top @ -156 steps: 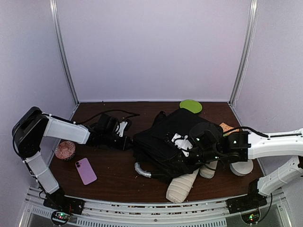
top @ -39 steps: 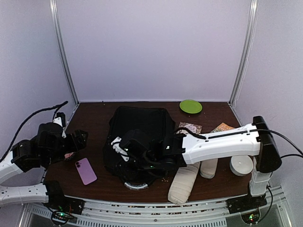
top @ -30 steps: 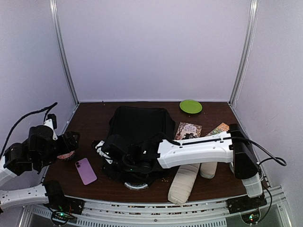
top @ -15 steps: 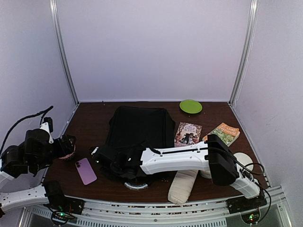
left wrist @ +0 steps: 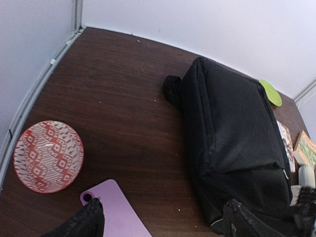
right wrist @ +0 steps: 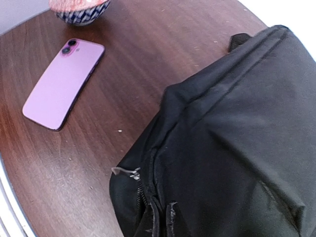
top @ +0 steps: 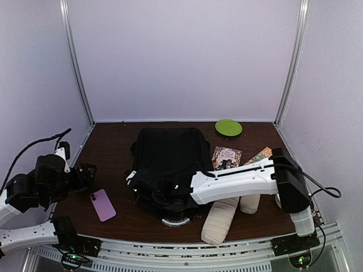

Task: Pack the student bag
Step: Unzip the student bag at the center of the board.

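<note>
The student bag (top: 168, 158), a big black backpack, lies flat mid-table. Its silvery carry handle (top: 174, 221) peeks out at the near end. My right arm reaches across from the right, and its gripper (top: 148, 191) sits on the bag's near left corner. In the right wrist view that gripper (right wrist: 165, 220) is shut, pinching the bag's fabric (right wrist: 232, 128) beside the zipper pull (right wrist: 124, 172). My left gripper (left wrist: 163, 227) hovers wide open left of the bag (left wrist: 232, 133), above a purple phone (left wrist: 111, 212), holding nothing.
The purple phone (top: 103, 204) lies left of the bag. A red patterned bowl (left wrist: 48, 155) sits further left. A green plate (top: 228, 127) is at the back, two books (top: 226, 157) right of the bag, and beige rolls (top: 220, 219) near the front edge.
My right gripper has gone from open to shut on the bag's corner and shifted slightly right. The left arm has hardly moved.
</note>
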Robot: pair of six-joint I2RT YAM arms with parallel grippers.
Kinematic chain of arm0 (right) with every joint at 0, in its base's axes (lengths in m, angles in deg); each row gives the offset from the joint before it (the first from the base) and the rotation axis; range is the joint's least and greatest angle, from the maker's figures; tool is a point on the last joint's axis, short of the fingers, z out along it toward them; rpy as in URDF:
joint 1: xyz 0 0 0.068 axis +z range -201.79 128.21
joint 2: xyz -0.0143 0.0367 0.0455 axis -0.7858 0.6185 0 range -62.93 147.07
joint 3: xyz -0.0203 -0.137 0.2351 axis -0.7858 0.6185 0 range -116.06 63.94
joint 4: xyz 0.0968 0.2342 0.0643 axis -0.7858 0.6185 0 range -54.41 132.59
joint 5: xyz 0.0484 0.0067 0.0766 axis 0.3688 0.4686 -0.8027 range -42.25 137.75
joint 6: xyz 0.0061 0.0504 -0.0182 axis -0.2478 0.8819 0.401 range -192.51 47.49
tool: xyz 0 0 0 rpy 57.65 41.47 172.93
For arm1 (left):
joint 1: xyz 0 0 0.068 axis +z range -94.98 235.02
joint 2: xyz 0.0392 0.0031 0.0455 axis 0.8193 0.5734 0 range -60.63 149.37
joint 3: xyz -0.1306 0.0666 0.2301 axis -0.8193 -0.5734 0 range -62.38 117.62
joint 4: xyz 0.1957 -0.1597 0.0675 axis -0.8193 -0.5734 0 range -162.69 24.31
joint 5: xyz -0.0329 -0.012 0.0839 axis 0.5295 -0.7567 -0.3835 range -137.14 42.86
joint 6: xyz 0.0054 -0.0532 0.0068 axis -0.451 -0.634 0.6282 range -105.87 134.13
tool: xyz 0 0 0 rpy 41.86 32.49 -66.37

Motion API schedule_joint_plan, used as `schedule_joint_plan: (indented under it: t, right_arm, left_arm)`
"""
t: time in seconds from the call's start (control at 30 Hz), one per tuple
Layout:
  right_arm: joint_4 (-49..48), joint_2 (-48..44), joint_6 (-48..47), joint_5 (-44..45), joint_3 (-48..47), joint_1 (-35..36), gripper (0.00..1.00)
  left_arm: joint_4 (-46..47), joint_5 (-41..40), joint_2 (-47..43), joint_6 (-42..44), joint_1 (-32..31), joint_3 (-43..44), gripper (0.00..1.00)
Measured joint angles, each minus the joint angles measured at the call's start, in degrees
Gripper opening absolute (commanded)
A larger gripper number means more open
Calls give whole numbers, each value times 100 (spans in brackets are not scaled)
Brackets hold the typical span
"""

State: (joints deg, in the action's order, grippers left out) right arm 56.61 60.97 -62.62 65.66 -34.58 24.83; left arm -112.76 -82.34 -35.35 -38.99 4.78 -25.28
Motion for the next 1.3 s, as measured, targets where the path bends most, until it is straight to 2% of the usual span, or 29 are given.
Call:
schedule_joint_plan:
  t: [0.2,0.3,0.57,0.7,0.87,1.3]
  right_arm:
    - [-251,-1121,345,-319,1084,-378,0]
    - [-293,-1471,542,-579,1399,-610,0]
    - [-417,-1578,861,-1012,1563,-811,0]
    - [-481,-1578,960,-1137,1585,-813,0]
    - [-560,-1591,1012,-1285,1659,-820,0]
    - [-918,-2059,1010,-1668,2317,-874,0]
  left_arm:
    - [1121,1091,918,485,0,-372,71]
    - [1823,1727,1453,748,0,-483,68]
    - [3504,3335,2682,1276,0,-584,62]
    - [4024,3928,3257,1386,-44,-586,60]
    - [4404,4264,3829,1491,-87,-592,61]
    - [5069,4459,4653,1978,-87,-592,67]
